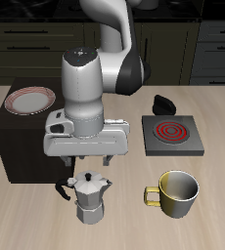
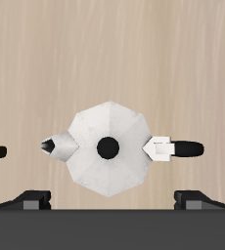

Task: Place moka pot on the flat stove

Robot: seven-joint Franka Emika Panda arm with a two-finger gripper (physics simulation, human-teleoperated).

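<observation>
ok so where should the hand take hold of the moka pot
Probably from straight above, at the moka pot's top, closing on the faceted body beside the lid knob. The pot stands upright under the hand; keep the fingers clear of the spout and the black handle.

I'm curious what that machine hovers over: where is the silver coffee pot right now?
The moka pot stands on the table near its front edge, beside the yellow-rimmed mug, directly under the pincer.
</observation>
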